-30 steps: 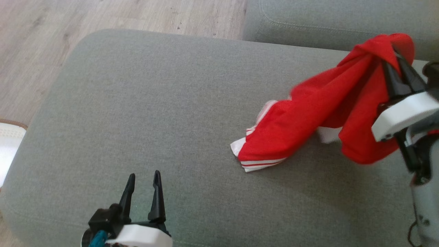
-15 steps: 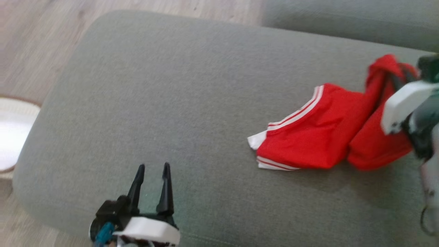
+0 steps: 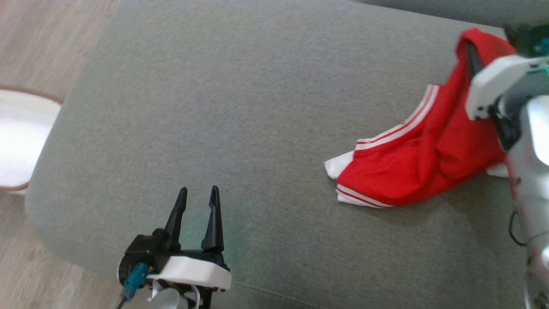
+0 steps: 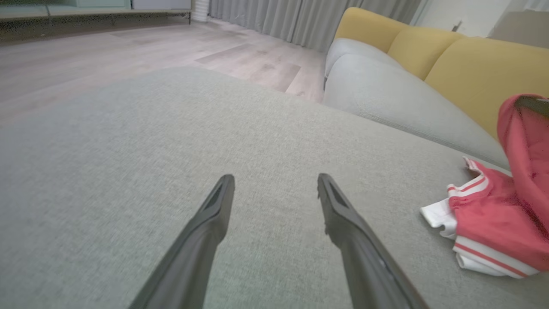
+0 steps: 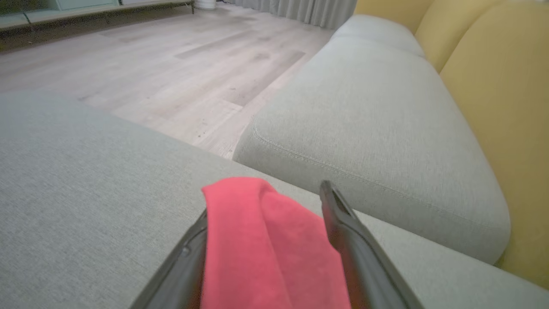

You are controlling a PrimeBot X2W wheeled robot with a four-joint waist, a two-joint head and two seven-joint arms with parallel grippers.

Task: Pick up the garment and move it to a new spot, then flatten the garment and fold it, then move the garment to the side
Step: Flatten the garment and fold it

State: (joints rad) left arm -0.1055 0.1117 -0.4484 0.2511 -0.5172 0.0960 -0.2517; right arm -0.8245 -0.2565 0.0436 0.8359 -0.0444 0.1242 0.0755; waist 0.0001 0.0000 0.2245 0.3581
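Garment [image 3: 411,167] is lying bunched on the right part of the grey upholstered seat [image 3: 257,107]: red fabric, white-striped hems, striped end pointing toward the seat's middle. Its far end is rising off the seat and draping over the right gripper [image 5: 266,199]. In the right wrist view the jaws are standing wide apart, not pinching. Red cloth is hanging over the finger on that view's left and filling the gap, while the other finger [image 5: 343,227] is showing bare. So the right end effector is reading as released, with cloth just hung on it. Left gripper [image 3: 196,191] is hovering over the near-left part of the seat, fingers spread, holding nothing, well apart from the garment. A second grey cushion [image 5: 377,116] and a yellow backrest [image 4: 472,64] are sitting beyond the seat. Wood floor [image 3: 43,43] is showing at left, with a white round thing with a brown rim [image 3: 17,137] on it.
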